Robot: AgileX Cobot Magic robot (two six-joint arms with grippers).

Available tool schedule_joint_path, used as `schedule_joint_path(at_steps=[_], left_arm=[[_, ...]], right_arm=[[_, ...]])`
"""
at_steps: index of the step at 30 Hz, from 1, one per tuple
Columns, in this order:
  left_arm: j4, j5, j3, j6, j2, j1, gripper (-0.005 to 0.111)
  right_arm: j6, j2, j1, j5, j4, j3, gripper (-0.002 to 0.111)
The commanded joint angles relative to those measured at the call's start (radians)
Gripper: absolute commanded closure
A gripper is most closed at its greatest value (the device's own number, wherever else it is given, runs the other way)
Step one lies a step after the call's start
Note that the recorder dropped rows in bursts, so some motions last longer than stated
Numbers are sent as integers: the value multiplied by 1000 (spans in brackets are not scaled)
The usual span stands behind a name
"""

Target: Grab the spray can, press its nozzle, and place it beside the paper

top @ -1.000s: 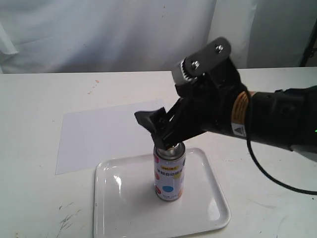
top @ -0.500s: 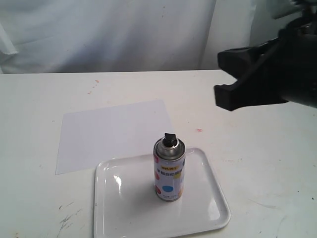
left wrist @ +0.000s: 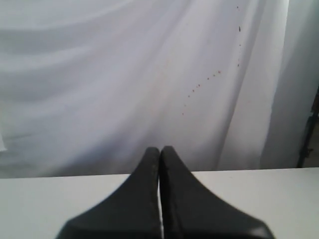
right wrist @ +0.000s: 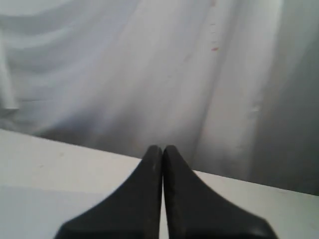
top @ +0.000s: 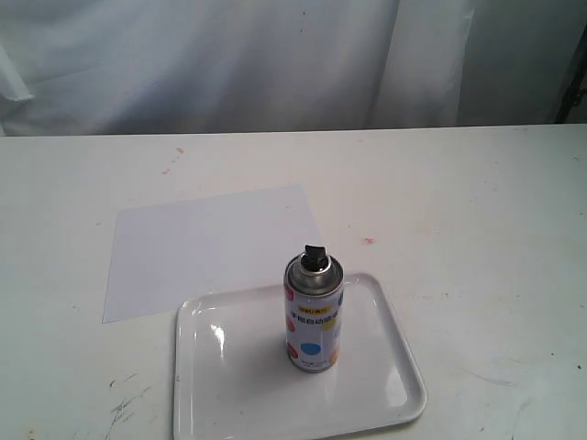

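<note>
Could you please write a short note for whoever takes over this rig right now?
Left pincer: shut, empty.
Right pincer: shut, empty; a second ago it was at the nozzle, now withdrawn.
The can: upright on the tray, at the edge of the paper.
Done: nozzle visited; a press cannot be confirmed.
To do: perhaps move the can off the tray, beside the paper.

Print on spray can [top: 313,323] too small, illegible.
</note>
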Motion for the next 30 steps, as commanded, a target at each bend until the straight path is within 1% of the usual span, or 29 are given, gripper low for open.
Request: schedule_joint_path(at_steps=[1, 3, 7, 9, 13, 15, 19, 22, 24, 27, 30], left_arm=[[45, -67, 2, -1, -5, -3, 107], [53, -87, 2, -1, -5, -3, 107], [118, -156, 2, -1, -5, -3, 107], [120, -159, 2, 2, -5, -3, 107], [182, -97, 2, 7, -5, -3, 107], [189, -66, 2, -8, -5, -3, 107], [189, 62, 2, -56, -5, -3, 107], [189, 133, 2, -76, -5, -3, 107], [181, 144, 14, -85, -5, -3, 107], [92, 133, 46, -87, -3, -3, 107], [57, 133, 79, -87, -3, -3, 107]], right_arm=[[308, -66, -29, 160, -360, -8, 108], [318, -112, -29, 137, -385, -8, 108], [313, -184, -29, 36, -385, 2, 108], [311, -218, -29, 17, -385, 18, 108], [311, -279, -29, 12, -385, 70, 108], [311, -312, -29, -13, -383, 111, 108], [311, -352, -29, -117, -383, 191, 108], [308, -355, -29, -157, -383, 252, 108], [321, -352, -29, -164, -357, 287, 108], [331, -352, -29, -170, -294, 326, 108], [331, -352, -29, -160, -293, 347, 108]])
